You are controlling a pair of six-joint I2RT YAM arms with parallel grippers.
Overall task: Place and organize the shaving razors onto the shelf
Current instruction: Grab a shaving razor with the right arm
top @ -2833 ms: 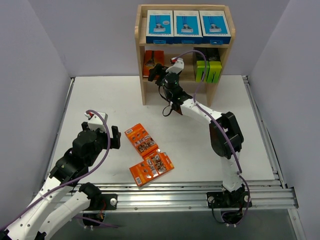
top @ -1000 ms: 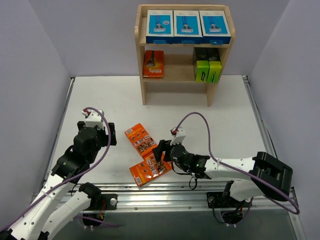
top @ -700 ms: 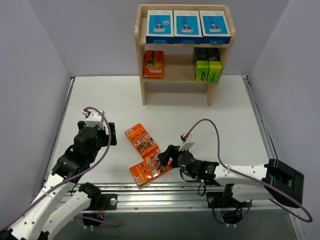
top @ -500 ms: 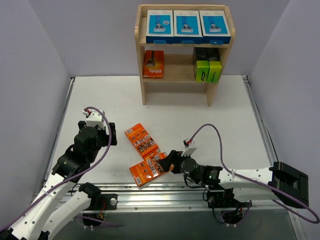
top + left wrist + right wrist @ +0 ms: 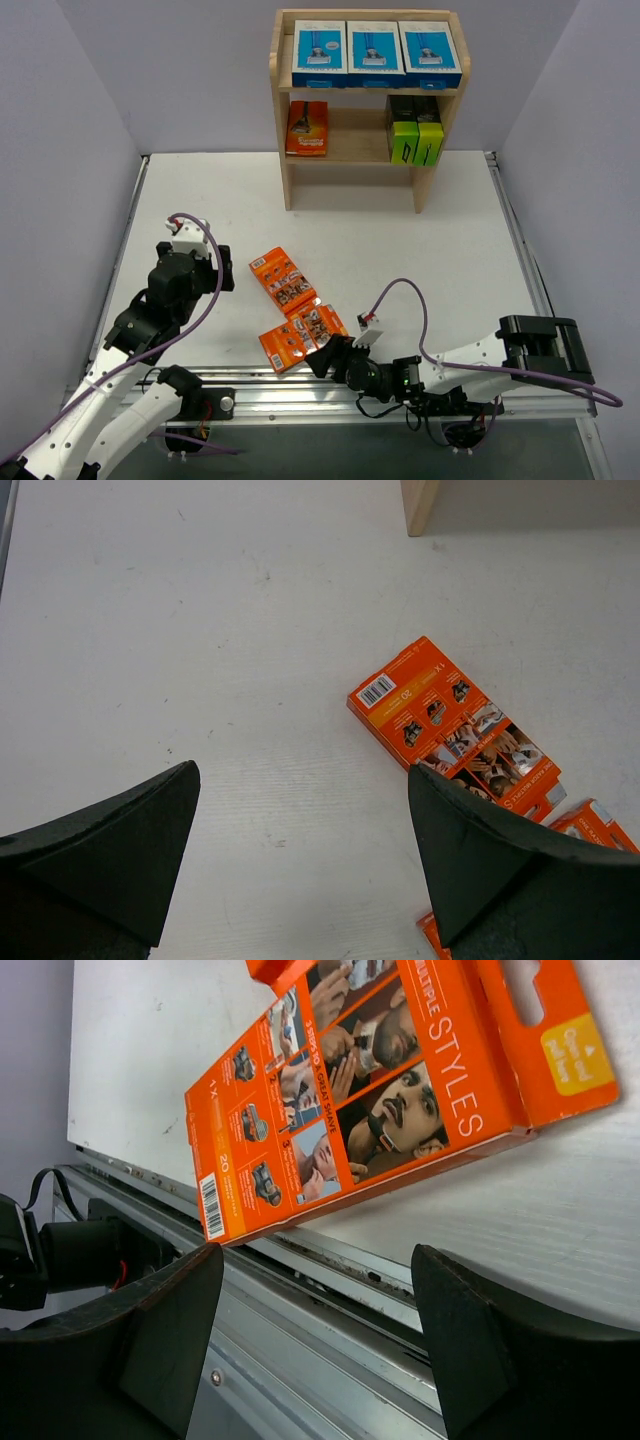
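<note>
The right gripper [image 5: 315,1252] hangs low at the near edge of the tabletop [image 5: 420,240], jaws apart and empty. The nearest orange pack [image 5: 380,1110] lies flat just beyond it, to its far left. Its long axis runs diagonally from near-left to far-right, and it overlaps a second pack [image 5: 318,326]. The left gripper [image 5: 302,772], spread wide and empty, hovers further away on the left, so the right arm is nearer. The shelf [image 5: 285,120] stands at the far side, well apart from the packs.

Upper end of orange pack [image 5: 400,1100], off-frame
</note>
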